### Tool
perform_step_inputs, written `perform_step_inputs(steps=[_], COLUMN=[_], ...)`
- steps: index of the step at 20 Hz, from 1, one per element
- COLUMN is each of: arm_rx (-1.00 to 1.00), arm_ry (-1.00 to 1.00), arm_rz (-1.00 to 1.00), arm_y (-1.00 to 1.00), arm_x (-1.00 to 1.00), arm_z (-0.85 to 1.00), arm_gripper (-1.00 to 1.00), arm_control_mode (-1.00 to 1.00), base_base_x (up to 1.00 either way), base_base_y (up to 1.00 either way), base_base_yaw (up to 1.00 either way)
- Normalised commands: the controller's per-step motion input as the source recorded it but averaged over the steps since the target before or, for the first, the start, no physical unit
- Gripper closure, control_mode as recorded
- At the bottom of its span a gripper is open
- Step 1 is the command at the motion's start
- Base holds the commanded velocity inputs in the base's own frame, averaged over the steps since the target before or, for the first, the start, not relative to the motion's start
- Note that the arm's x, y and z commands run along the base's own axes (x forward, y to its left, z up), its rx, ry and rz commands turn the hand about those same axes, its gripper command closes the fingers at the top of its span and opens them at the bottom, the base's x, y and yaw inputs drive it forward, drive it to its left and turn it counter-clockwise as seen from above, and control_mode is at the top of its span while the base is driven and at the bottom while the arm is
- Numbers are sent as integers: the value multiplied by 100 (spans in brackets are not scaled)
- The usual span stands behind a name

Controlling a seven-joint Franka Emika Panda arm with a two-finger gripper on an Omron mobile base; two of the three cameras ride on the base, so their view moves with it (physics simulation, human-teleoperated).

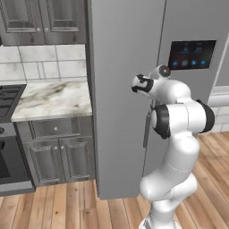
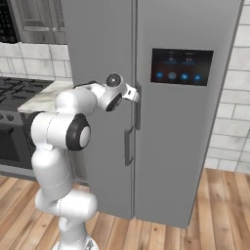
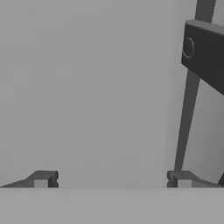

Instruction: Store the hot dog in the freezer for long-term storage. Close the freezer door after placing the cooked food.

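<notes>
Grey freezer door (image 2: 105, 112) closed, display panel (image 2: 181, 66) writing unreadable

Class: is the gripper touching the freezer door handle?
Apart. In the hand view the open gripper faces plain freezer door; the handle stands off to one side, clear of both fingertips.

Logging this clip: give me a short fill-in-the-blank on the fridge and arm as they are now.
1. The freezer door is ____.
2. The gripper has its fingers spread ____.
3. The dark display panel sits on the ____ door.
4. The counter beside the fridge has a ____ top.

Missing words: closed; open; wider; marble
</notes>
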Motion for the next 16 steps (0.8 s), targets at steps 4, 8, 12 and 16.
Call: perform_step_inputs(steps=[4, 8, 12, 16], arm_rx=[-6, -6, -1, 0], arm_ry=[-1, 0, 0, 0], arm_rz=[1, 0, 1, 2], arm_y=[0, 0, 0, 0], arm_x=[40, 57, 67, 53], arm_z=[0, 0, 0, 0], arm_gripper=[-100, -100, -100, -100], arm_control_mode=[-100, -100, -100, -100], base_base_x=[0, 0, 0, 0], base_base_y=[0, 0, 0, 0], base_base_yaw=[0, 0, 0, 0])
